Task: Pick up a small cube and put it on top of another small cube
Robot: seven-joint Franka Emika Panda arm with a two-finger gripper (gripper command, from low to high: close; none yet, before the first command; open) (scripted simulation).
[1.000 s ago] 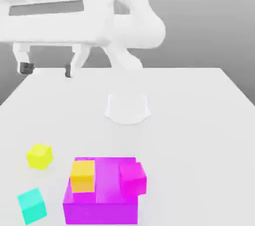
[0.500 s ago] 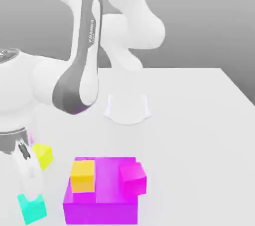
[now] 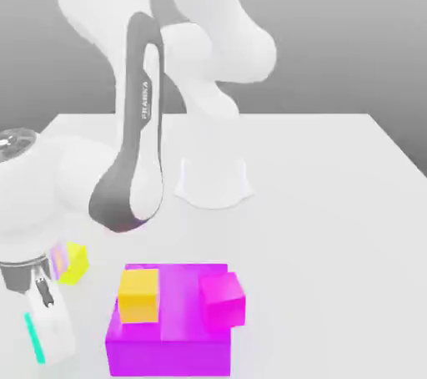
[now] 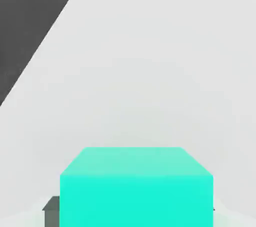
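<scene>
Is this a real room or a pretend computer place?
Most likely a pretend computer place: a robot test table. The white table is perfectly plain, the teal cube and yellow cube are flat toy colours, and behind is blank grey.

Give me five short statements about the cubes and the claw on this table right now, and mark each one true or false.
1. The claw is shut on the teal cube. True.
2. The orange cube sits on top of the big purple block. True.
3. The yellow cube is stacked on the orange cube. False: it rests on the table, apart from the block, toward the exterior view's left.
4. The pink cube lies on the bare table far from the purple block. False: it is at the block's top corner on the exterior view's right.
5. The claw is over the pink cube. False: it is down by the teal cube, on the exterior view's left of the block.
</scene>
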